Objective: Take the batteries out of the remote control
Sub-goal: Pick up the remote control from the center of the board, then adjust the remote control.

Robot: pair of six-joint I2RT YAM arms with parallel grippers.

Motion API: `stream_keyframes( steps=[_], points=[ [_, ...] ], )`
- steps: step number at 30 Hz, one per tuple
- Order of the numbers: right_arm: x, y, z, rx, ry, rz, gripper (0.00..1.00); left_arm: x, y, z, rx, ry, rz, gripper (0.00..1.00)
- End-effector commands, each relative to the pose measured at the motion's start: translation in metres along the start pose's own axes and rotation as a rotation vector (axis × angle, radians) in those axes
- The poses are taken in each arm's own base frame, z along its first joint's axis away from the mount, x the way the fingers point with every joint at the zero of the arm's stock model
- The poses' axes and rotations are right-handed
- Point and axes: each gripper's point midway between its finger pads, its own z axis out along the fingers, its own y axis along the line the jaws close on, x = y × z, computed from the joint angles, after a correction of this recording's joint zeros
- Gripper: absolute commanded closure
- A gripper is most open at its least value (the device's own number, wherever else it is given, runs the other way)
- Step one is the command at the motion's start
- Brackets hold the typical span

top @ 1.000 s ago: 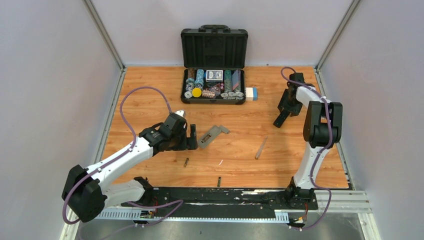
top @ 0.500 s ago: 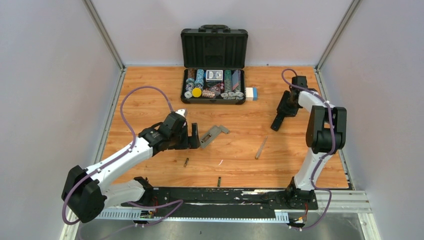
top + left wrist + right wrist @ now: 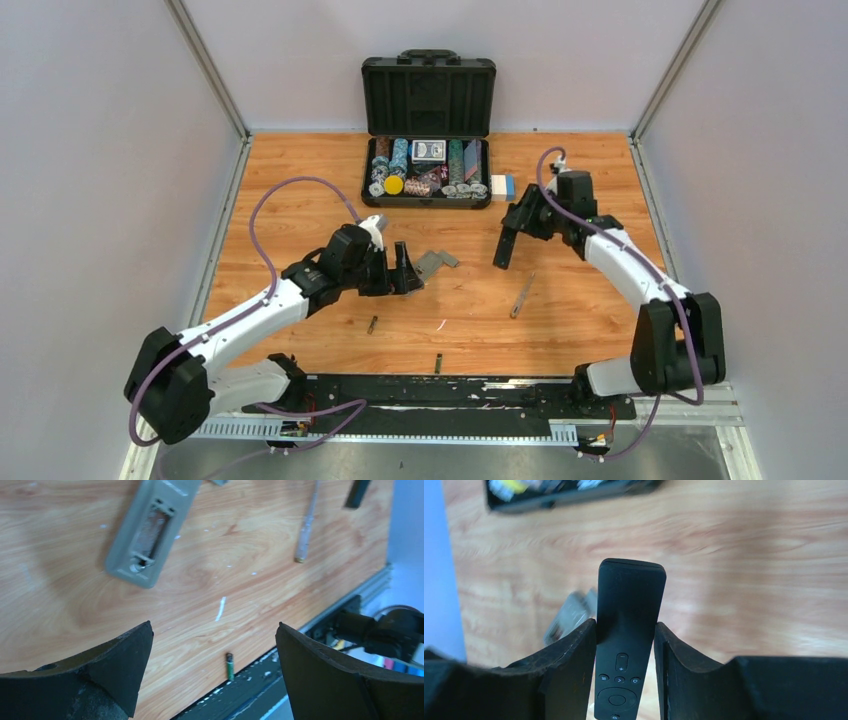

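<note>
R fingers [image 3: 569,665] clamped on black remote [image 3: 629,630], its lower end cut off. L fingers [image 3: 115,665] wide apart, empty, just beside grey remote [image 3: 145,535]; bay open, contents unclear. Two batteries [image 3: 372,324] loose on worktop [image 3: 300,180] nr front. Open case [image 3: 428,95] at back: poker chips [image 3: 400,155], card deck [image 3: 428,150].

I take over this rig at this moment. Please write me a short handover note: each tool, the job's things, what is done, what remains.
The left tool is open and empty, hovering next to the grey remote.
The right tool is shut on the black remote, buttons toward its camera.
Two batteries lie loose on the table.
Done: the grey remote's bay is open and looks empty.
Left: the black remote's back is unseen; check it.
</note>
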Motion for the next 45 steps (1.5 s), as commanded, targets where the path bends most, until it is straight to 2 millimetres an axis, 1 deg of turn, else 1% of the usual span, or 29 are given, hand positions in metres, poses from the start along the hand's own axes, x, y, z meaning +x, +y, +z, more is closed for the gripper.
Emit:
stream_keyframes(
  steps=[1,3,6,9,12,17,20,22,23,25,26,29,32,34,39,45],
  points=[
    [0.011,0.059,-0.018,-0.190,-0.068,0.006,0.79,-0.012,-0.057,0.002,0.296,-0.013,-0.034,0.00],
    [0.023,0.071,-0.023,-0.225,-0.061,0.015,0.79,-0.017,-0.073,0.000,0.387,-0.025,-0.028,0.00],
    [0.038,0.086,-0.027,-0.259,-0.030,0.011,0.79,-0.018,-0.086,0.000,0.450,-0.016,-0.010,0.01],
    [0.053,0.097,-0.029,-0.277,0.009,0.016,0.79,-0.015,-0.096,0.001,0.473,0.006,0.025,0.04],
    [0.066,0.105,-0.031,-0.291,0.037,0.018,0.79,-0.011,-0.100,0.006,0.454,0.021,0.054,0.07],
    [0.083,0.118,-0.038,-0.326,0.077,0.034,0.79,-0.007,-0.099,0.020,0.357,0.040,0.137,0.11],
    [0.092,0.123,-0.039,-0.339,0.109,0.040,0.79,-0.005,-0.115,0.022,0.373,0.048,0.186,0.12],
    [0.096,0.126,-0.040,-0.347,0.125,0.048,0.79,-0.005,-0.120,0.025,0.357,0.050,0.215,0.15],
    [0.097,0.126,-0.041,-0.349,0.129,0.053,0.79,-0.003,-0.117,0.028,0.332,0.063,0.227,0.17],
    [0.097,0.128,-0.043,-0.356,0.126,0.055,0.79,-0.001,-0.111,0.033,0.288,0.078,0.254,0.19],
    [0.097,0.129,-0.043,-0.359,0.123,0.053,0.78,0.000,-0.104,0.035,0.256,0.085,0.266,0.19],
    [0.101,0.127,-0.040,-0.354,0.144,0.050,0.78,-0.001,-0.092,0.040,0.198,0.080,0.288,0.27],
    [0.109,0.129,-0.039,-0.376,0.182,0.063,0.78,0.003,-0.092,0.045,0.204,0.096,0.291,0.32],
    [0.111,0.131,-0.039,-0.393,0.191,0.073,0.78,0.005,-0.094,0.048,0.217,0.108,0.281,0.38],
    [0.114,0.130,-0.037,-0.393,0.200,0.079,0.78,0.009,-0.105,0.053,0.264,0.125,0.262,0.42],
    [0.115,0.130,-0.036,-0.391,0.205,0.080,0.78,0.016,-0.104,0.050,0.282,0.143,0.292,0.59]
  ],
)
